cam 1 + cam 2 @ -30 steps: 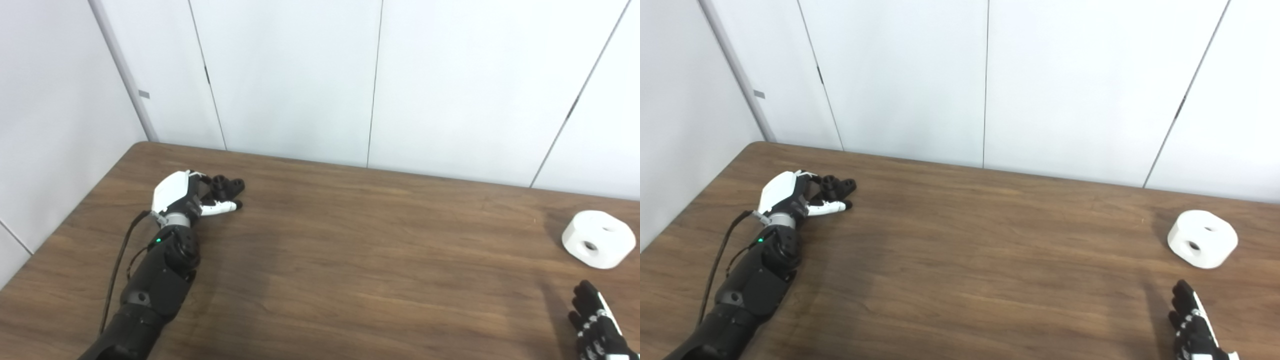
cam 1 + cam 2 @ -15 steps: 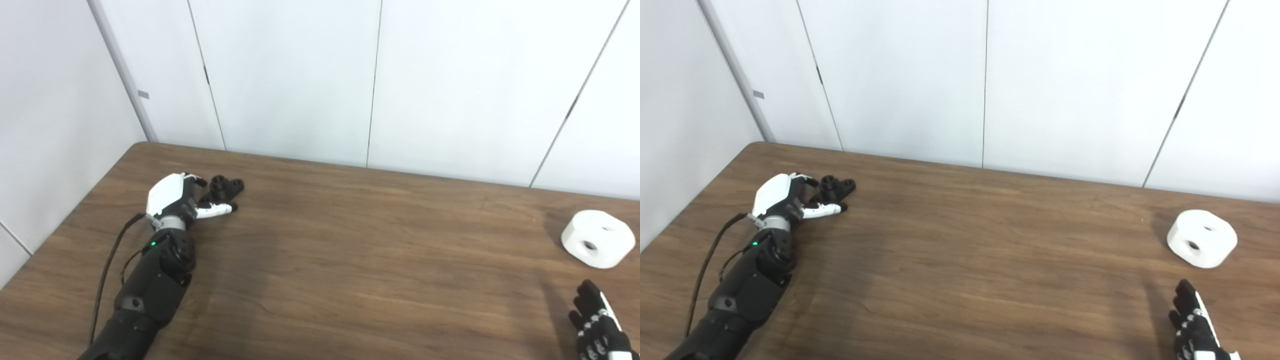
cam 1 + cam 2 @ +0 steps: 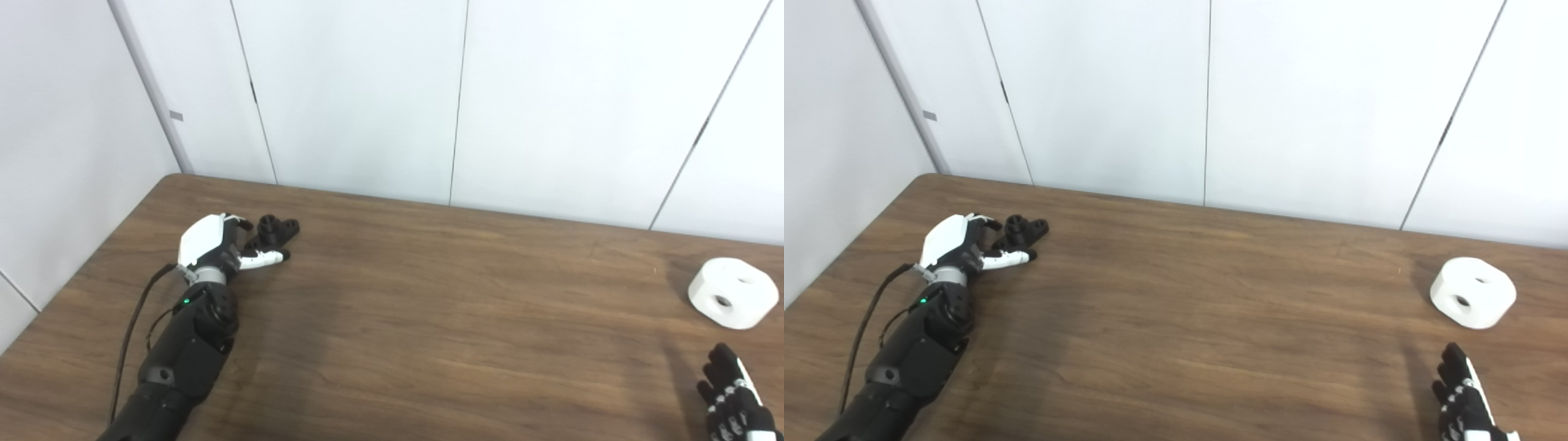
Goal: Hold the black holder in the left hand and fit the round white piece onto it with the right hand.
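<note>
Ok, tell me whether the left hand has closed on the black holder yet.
Not closed: the left hand is open, fingers spread beside the black holder, which sits on the table.

Table (image 3: 429, 318) wood-grained, matt; white piece (image 3: 732, 293) smooth, probably plastic; holder (image 3: 278, 227) matt black.

The left hand (image 3: 211, 248) has drawn back a little to the left and nearer, away from the black holder (image 3: 277, 228); its fingers are still beside the holder.
</note>
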